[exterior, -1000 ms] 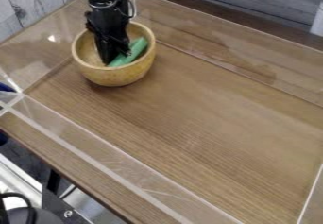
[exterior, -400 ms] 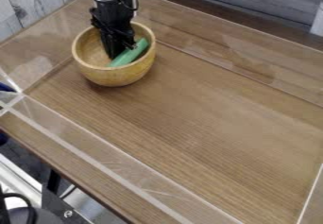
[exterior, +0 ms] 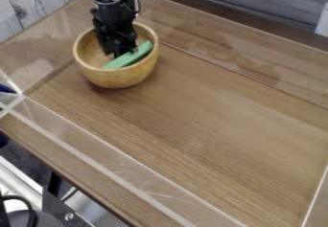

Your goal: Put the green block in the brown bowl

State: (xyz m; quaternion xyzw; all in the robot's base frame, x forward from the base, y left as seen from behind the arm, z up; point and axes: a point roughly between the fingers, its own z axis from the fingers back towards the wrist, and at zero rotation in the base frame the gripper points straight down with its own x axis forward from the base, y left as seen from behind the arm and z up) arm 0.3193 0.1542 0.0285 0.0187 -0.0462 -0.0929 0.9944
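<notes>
The brown bowl point(exterior: 92, 73) stands at the far left of the wooden table. Inside it lies the green block point(exterior: 133, 55), resting against the bowl's right inner wall, with its left end in plain view in front of the fingers. My black gripper point(exterior: 117, 45) points straight down into the bowl, right over the block's left part. Its fingers look spread apart, standing on either side of the block rather than squeezing it.
The wooden table top point(exterior: 205, 125) is ringed by low clear plastic walls point(exterior: 77, 159). A grey plank wall point(exterior: 33, 1) rises at the far left behind the bowl. The table's front edge runs along the lower left.
The gripper stayed in place inside the bowl. Its fingers, shut on the green block before, now look spread, and the block lies a little lower in the bowl.
</notes>
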